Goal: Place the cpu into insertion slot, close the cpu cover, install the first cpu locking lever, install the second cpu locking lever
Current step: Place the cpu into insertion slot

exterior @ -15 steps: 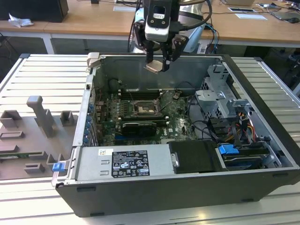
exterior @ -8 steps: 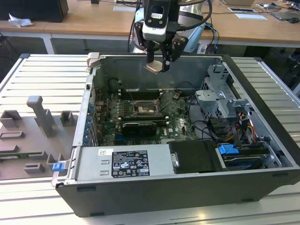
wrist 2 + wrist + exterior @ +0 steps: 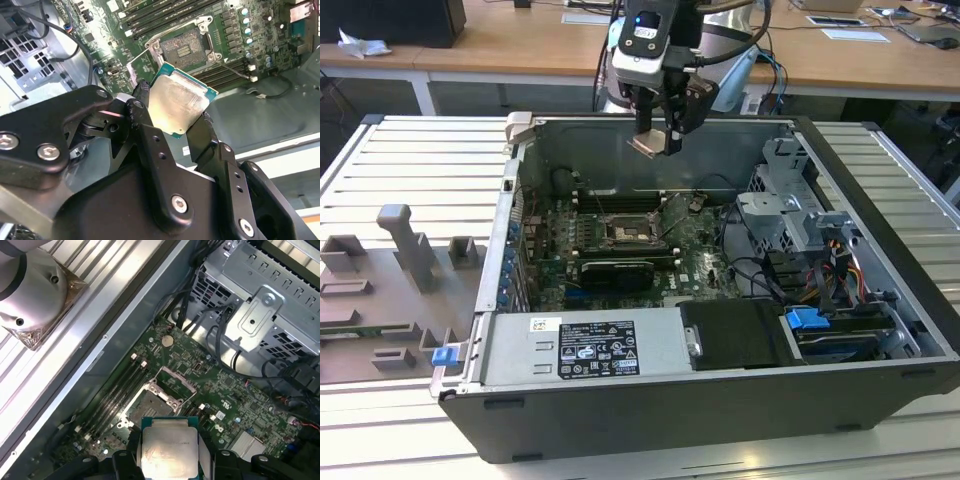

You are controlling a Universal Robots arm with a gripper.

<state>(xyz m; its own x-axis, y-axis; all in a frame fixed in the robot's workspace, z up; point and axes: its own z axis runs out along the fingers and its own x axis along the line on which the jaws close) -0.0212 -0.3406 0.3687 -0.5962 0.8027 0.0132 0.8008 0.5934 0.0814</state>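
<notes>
Cpu [image 3: 177, 102]: pinched by two opposite edges in the end effector [image 3: 660, 140], closed snugly on it, hanging tilted above the open computer case [image 3: 650, 420] on the desk [image 3: 410, 150]. Not yet in the insertion slot [image 3: 147, 407], bare on the board below. Cpu cover [image 3: 172, 382] raised; closing and both locking steps undone. Memory slots [image 3: 115, 392] just beside the slot. Cables [image 3: 750, 270] well aside. No obstruction seen.

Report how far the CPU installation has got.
Done: the claw has the cpu gripped by its edges. In hand: the chip hangs above the motherboard, not touching it. Left: the insertion slot is empty and the cpu cover stands open, so seating, closing and both lever steps are not yet done.
</notes>
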